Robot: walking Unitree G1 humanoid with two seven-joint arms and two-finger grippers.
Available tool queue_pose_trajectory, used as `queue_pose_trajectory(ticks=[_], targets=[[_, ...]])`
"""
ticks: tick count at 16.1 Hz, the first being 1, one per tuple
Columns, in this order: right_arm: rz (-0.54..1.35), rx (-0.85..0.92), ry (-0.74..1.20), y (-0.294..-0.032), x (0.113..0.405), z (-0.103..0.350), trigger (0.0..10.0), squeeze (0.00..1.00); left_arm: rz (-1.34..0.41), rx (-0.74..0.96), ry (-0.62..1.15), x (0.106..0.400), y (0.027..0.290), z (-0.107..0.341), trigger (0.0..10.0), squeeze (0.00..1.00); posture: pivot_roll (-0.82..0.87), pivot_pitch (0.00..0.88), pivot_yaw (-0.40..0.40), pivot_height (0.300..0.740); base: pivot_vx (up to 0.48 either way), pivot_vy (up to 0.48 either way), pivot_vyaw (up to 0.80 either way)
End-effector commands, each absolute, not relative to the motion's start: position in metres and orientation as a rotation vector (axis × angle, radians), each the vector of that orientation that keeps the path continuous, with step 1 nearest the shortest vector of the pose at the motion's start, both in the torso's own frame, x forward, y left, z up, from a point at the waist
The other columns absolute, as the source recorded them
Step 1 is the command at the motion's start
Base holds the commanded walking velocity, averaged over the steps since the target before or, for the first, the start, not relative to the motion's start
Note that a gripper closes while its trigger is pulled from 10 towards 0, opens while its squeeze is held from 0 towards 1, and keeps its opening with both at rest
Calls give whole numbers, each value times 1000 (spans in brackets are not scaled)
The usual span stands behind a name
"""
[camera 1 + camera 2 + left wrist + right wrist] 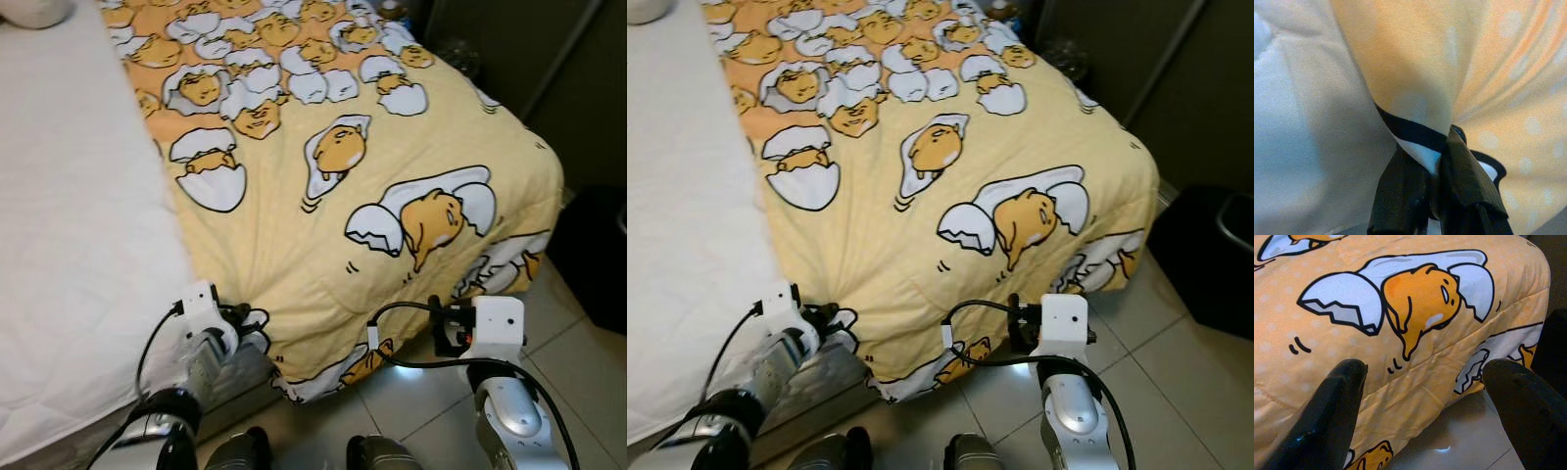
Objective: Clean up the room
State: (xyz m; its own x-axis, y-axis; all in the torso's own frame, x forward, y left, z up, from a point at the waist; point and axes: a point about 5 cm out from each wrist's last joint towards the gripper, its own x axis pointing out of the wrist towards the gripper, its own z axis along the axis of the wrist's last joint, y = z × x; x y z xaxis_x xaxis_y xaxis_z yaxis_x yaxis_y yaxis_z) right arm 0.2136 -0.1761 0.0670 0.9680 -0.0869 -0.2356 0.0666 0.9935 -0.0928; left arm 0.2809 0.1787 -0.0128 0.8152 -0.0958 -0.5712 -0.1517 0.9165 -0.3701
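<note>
While left end effector (1437, 161) clamps the blanket (333, 225), right end effector (1425, 396) gapes over tiles (578, 372).

Pale tiled floor (578, 362), dark cabinet (1176, 69) behind.

Head stereo pair looks forward and down from above the bed's foot corner; both eyes share the same scene: yellow egg-print blanket (333, 196), white mattress (69, 245), tiled floor (578, 362), both arms at the lower edge. Right eye is offset slightly sideways. Left wrist camera sits very close, pressed up against the blanket's edge, looking along the left pincer (1432, 171). Right wrist camera is near, facing the blanket's hanging corner and floor between the right pincer (1425, 396) fingers, sharing the big egg figure (1420, 293) with the head views.
</note>
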Motion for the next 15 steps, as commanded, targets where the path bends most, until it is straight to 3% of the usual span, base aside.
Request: queue_pose_trajectory(ticks=[1,4,7,10,13,15], targets=[[-81,-87,251,-177,213,64,10000,0,93,-320,703,258,205,-29,0,0,-139,130,13,731,0,0,0],[-63,-65,251,-174,213,63,10000,0,83,-143,634,258,220,-19,0,0,-125,123,16,731,0,0,0],[148,-2,319,-149,202,51,10000,0,77,-39,587,259,225,-12,0,0,-118,117,17,731,0,0,0],[255,35,429,-143,190,28,10000,0,24,101,515,267,226,0,0,0,-110,114,24,731,0,0,0],[301,32,454,-140,184,21,10000,0,7,153,554,253,233,-6,0,0,-102,116,29,731,0,0,0],[313,43,455,-137,183,20,10000,0,-7,207,635,227,240,-21,0,0,-93,122,36,731,0,0,0]])
